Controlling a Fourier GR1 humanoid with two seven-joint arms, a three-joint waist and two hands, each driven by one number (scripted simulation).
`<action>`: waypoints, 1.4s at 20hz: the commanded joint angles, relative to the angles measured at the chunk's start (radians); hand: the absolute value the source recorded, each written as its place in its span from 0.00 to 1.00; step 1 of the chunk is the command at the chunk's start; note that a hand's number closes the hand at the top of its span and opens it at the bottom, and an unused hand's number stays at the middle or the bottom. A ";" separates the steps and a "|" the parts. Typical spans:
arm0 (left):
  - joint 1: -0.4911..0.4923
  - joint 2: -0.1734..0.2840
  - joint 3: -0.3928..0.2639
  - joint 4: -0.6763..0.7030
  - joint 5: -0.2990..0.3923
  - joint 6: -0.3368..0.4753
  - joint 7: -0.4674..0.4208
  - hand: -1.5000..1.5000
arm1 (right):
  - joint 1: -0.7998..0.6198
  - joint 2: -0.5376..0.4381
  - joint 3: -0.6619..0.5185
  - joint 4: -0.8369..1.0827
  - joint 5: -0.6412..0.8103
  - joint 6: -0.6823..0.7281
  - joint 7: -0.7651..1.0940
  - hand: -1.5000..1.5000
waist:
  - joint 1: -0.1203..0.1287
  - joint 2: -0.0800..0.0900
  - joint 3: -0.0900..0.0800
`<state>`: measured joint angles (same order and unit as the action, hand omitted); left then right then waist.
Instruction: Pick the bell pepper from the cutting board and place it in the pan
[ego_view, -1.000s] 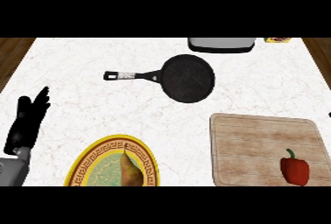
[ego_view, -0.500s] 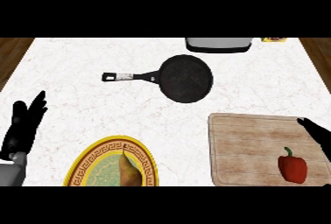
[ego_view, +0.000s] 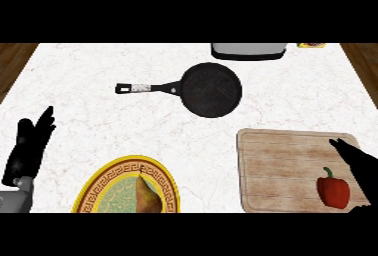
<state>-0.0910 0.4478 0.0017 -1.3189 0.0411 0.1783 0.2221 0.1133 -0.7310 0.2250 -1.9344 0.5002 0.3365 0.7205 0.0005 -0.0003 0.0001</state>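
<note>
A red bell pepper (ego_view: 334, 191) with a green stem lies on the wooden cutting board (ego_view: 284, 165) at the lower right. My right hand (ego_view: 359, 162) comes in from the right edge over the board, fingers straight and open, just above and to the right of the pepper, not holding it. The black pan (ego_view: 212, 89) sits upper middle, its handle (ego_view: 148, 88) pointing left. My left hand (ego_view: 28, 147) rests open at the left edge, fingers up.
A yellow patterned plate (ego_view: 111, 187) holding a pear (ego_view: 144, 192) sits at the bottom, left of the board. A grey pot (ego_view: 248, 50) stands at the back edge, with a small item (ego_view: 311, 45) to its right. Wooden floor shows past both counter sides.
My right hand has come into view from the right and reached further over the cutting board toward the pepper. The left hand has drifted slightly down. The pepper and pan have not moved.
</note>
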 joint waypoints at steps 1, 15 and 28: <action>-0.033 -0.024 0.028 0.036 -0.031 -0.015 0.001 0.50 | 0.011 0.068 0.000 0.039 0.069 0.029 -0.043 0.00 | -0.003 0.000 0.000; -0.036 -0.036 0.121 0.036 -0.056 -0.105 0.014 0.50 | -0.015 0.187 -0.078 0.137 0.190 0.109 -0.145 0.00 | -0.002 0.000 0.000; -0.058 -0.067 0.154 0.096 -0.116 -0.117 -0.042 0.50 | -0.038 0.217 -0.056 0.293 0.400 0.021 -0.325 1.00 | -0.002 0.001 0.000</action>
<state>-0.1439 0.3691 0.1328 -1.2661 -0.0718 0.0752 0.2152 0.0798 -0.4937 0.1416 -1.6551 0.8339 0.3913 0.4623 -0.0005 0.0001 0.0001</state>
